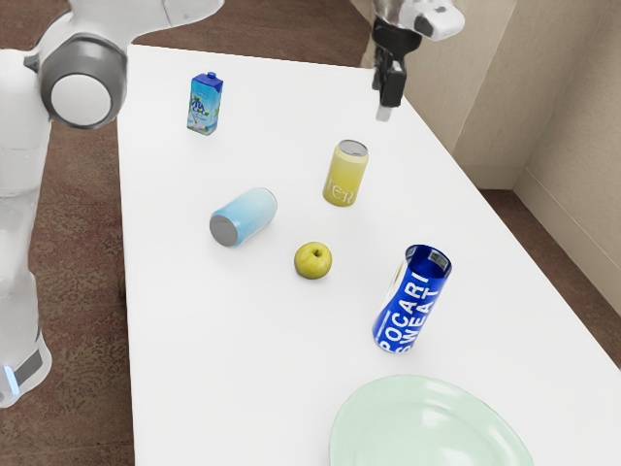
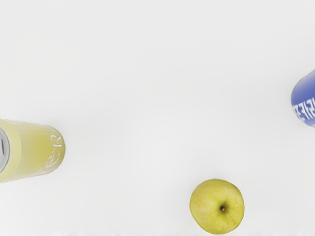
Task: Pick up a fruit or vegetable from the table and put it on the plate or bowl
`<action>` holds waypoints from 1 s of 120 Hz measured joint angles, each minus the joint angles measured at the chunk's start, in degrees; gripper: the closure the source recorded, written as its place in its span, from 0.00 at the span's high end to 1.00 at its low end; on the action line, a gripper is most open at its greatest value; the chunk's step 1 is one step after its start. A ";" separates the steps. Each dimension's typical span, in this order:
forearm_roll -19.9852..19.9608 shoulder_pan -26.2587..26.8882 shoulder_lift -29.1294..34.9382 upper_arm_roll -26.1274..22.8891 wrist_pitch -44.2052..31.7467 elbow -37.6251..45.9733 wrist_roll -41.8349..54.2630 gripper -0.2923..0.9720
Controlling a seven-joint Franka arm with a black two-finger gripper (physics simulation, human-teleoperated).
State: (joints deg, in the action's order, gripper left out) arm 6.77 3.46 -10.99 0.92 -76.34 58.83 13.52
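Hanging above the far end of the white table (image 1: 194,369) in the exterior view, the black gripper (image 1: 386,109) points straight down; open or closed, cannot tell. The apple (image 1: 313,260) sits mid-table, well apart from the pale green plate (image 1: 427,427). Wrist view: apple (image 2: 217,206) round, smooth, yellow-green, stem dimple facing up, with 2 cans apart from it, yellow can (image 2: 29,150) and blue can (image 2: 305,101).

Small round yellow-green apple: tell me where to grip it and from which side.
Grip the small round yellow-green apple across its widest middle, coming straight down from above. It sits stem-dimple up with bare white table all around, so both flanks are free.
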 joint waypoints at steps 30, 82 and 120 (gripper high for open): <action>1.94 -1.41 -4.91 0.49 -0.13 1.28 0.31 0.77; -0.09 2.22 8.21 3.01 -5.83 30.10 -5.42 0.77; 2.10 5.98 18.93 2.81 -17.94 47.23 -5.17 0.77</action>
State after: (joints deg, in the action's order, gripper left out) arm 8.88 9.44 7.95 3.74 -94.28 106.06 8.35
